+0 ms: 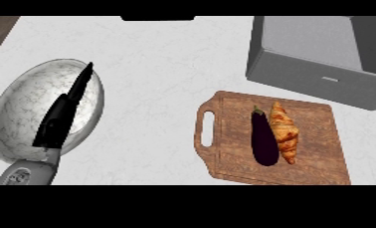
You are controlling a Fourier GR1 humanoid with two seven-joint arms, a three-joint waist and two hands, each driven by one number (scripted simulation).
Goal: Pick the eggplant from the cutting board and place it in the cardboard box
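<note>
The eggplant (264, 140) lies on the board (316, 162), touching a croissant (285, 131). My left hand (64, 110) is straight-fingered and holds nothing. I judge the eggplant light, smooth and slippery; I would grasp mid-body.

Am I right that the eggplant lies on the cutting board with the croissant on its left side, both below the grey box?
Not quite. In the head view the croissant lies on the right side of the eggplant, touching it. The rest holds: both lie on the cutting board, below the grey box.
</note>
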